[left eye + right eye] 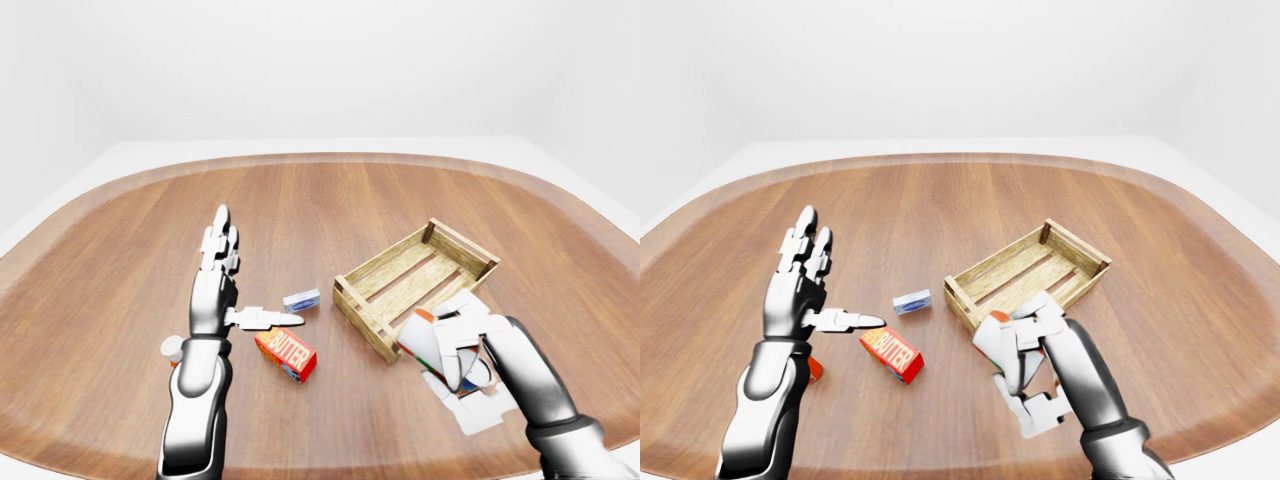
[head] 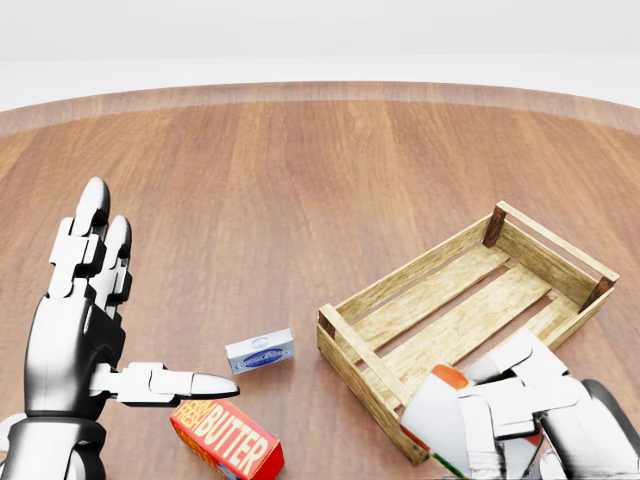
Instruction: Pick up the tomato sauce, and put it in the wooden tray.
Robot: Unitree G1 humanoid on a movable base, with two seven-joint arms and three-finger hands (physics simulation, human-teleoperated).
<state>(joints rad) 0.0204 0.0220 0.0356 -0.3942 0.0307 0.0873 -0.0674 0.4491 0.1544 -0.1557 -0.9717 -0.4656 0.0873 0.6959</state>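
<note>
The tomato sauce (image 2: 432, 412) is a white carton with red and green print. My right hand (image 2: 505, 408) is shut on it, fingers wrapped round it, low right in the head view. It is held beside the near corner of the wooden tray (image 2: 410, 268), a slatted crate lying at an angle on the table with nothing in it. My left hand (image 2: 100, 300) is open and empty at the left, fingers pointing up and thumb stretched to the right, well apart from the tray.
A red butter box (image 2: 225, 440) lies just below my left thumb. A small blue-and-white box (image 2: 260, 352) lies between it and the tray. A small red-and-white thing (image 1: 172, 348) sits by my left forearm. The round wooden table's rim (image 1: 320, 157) curves across the top.
</note>
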